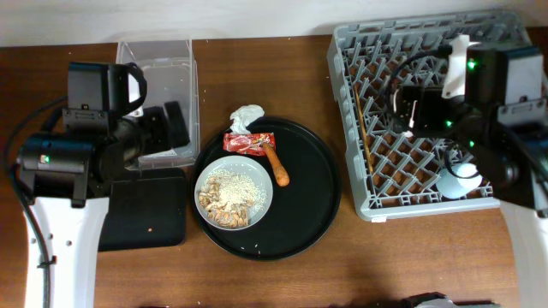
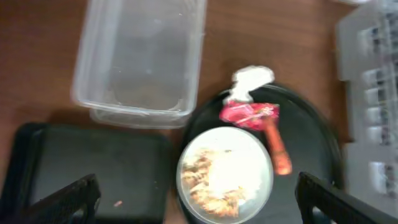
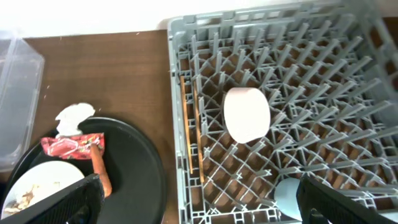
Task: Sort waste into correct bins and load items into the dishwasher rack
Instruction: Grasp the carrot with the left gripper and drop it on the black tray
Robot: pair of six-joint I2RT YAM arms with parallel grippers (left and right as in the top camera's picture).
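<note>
The pale round dish (image 1: 234, 192) with beige scraps (image 2: 214, 180) sits on the round black tray. The white tissue (image 1: 246, 117), red wrapper (image 1: 248, 142) and carrot piece (image 1: 276, 164) lie just behind it. The clear tub (image 1: 163, 64) is empty at the back left. The flat black tray (image 1: 145, 210) lies in front of it. The grey rack (image 1: 428, 111) holds two chopsticks (image 3: 191, 124) along its left side and a pale blue-white cup (image 1: 458, 180) near its front edge. My left gripper (image 2: 199, 199) is open high up to the left of the dish. My right gripper (image 3: 199, 199) is open over the rack.
The large round black tray (image 1: 308, 188) fills the middle of the brown table. A white rounded object (image 3: 246, 114) lies among the pegs in the rack's middle. The wall runs along the table's back edge.
</note>
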